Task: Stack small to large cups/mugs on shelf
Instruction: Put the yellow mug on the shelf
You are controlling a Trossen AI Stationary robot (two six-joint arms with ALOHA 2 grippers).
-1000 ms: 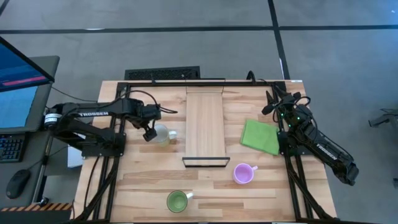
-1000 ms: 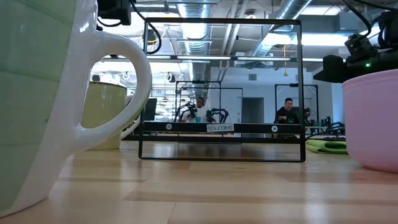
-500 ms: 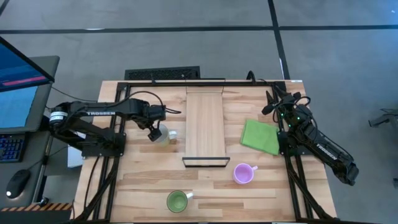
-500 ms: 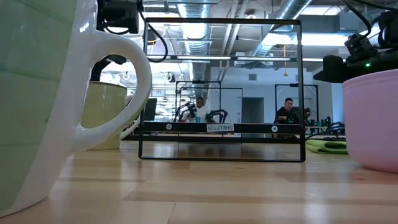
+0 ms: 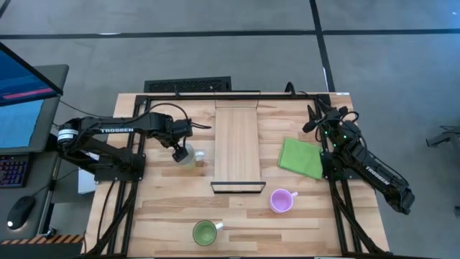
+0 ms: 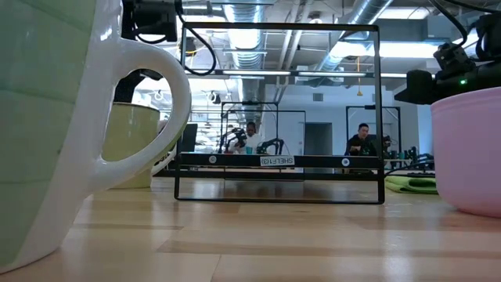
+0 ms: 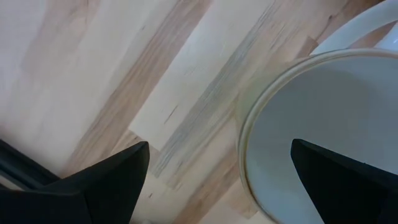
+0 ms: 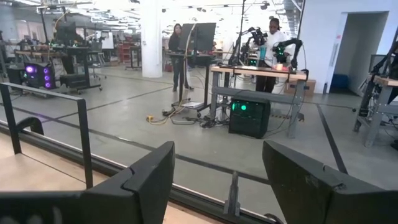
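Note:
The white mug point(image 5: 190, 156) stands upright on the table left of the shelf point(image 5: 237, 144), a pale plank with a dark lip at its near end. My left gripper point(image 5: 180, 152) hangs open over the mug's left side. In the left wrist view point(image 7: 219, 146) one finger is above the mug's hollow point(image 7: 311, 112) and the other outside its rim point(image 7: 245, 124); no touch shows. The purple mug point(image 5: 280, 201) stands near the shelf's lip, and the green mug point(image 5: 205, 232) by the near edge. My right gripper point(image 8: 217, 180) waits open at the table's far right.
A flat green cloth point(image 5: 302, 158) lies right of the shelf. A dark metal frame point(image 6: 278, 160) stands around the shelf. In the low view the green mug point(image 6: 47, 117) fills the left foreground and the purple mug point(image 6: 470, 149) the right. People stand by workbenches in the room behind.
My left gripper has moved a little toward the table's right and down, coming over the white mug's left side. The mugs, the shelf and the cloth have stayed where they were.

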